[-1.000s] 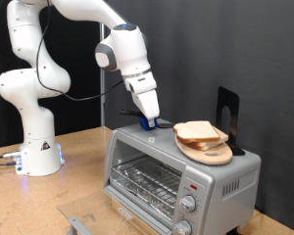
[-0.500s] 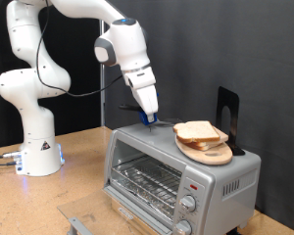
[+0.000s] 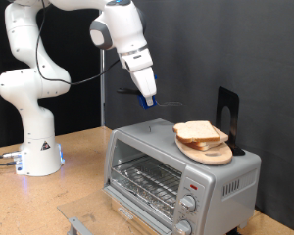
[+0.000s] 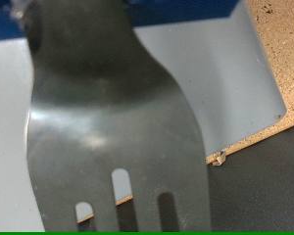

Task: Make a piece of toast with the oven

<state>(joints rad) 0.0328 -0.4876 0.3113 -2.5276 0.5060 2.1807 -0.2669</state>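
The gripper [image 3: 147, 97] hangs above the oven [image 3: 176, 168], clenched on a slotted spatula [image 4: 118, 127] – probably for lifting the piece of toast [image 3: 198, 131] from the wooden plate [image 3: 218, 154] on top

Arm bent high, claw [image 3: 147, 98] angled downward (fingers hidden, ext. view)
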